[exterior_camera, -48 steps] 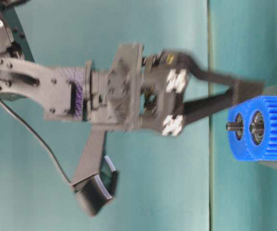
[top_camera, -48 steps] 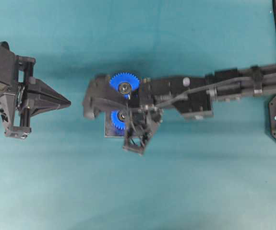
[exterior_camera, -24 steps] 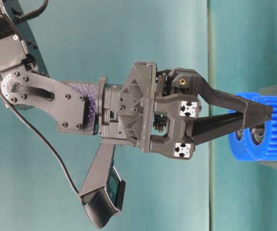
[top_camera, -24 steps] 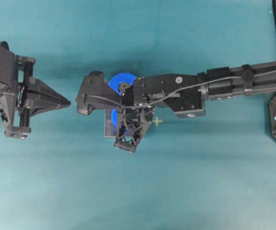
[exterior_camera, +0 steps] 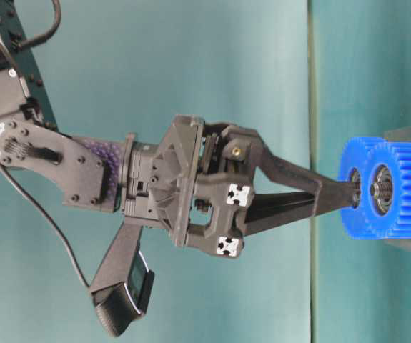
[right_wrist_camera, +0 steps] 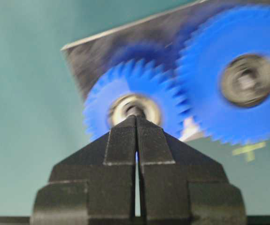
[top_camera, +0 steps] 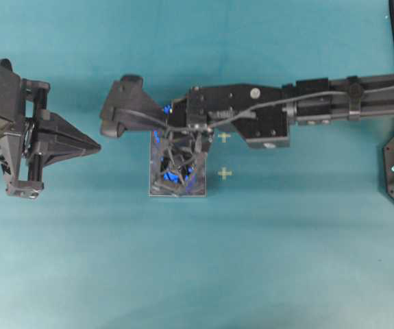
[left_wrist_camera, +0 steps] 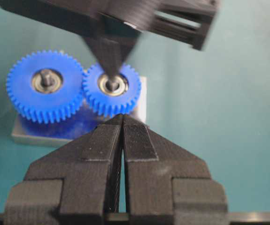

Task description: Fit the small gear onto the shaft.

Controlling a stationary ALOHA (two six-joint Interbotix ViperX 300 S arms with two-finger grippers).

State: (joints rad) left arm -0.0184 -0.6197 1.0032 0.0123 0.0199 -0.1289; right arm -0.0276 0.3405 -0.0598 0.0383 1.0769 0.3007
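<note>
small gear (left_wrist_camera: 111,89): already on its peg on the grey plate (left_wrist_camera: 142,101), teeth meshed with the larger gear (left_wrist_camera: 45,86) at its 9 o'clock in the left wrist view; in the right wrist view the larger one sits at its 2 o'clock.
shaft (left_wrist_camera: 111,85): only the tip shows, in the middle of the silver bearing hub, under the right claw's point.
right claw (left_wrist_camera: 110,70): pinched together with nothing between the tips, the joined point on or just above the hub centre; contact cannot be told for sure.
left claw (left_wrist_camera: 121,123): closed and empty, parked well apart at 9 o'clock of the plate in the overhead view, aimed toward the gears.
step in hand: judged to be seating the gear fully down the shaft with the closed tips.
how far: near the end; in the table-level view both gears look about level on the plate, though whether the small one is right down cannot be told.
doing it well: push straight along the shaft's axis, on the hub and not on the teeth, so the gear does not tilt or bind against its neighbour.
risk: the narrow tip could slip off the hub, or a sideways push could shift the plate on the table (top_camera: 286,260).
</note>
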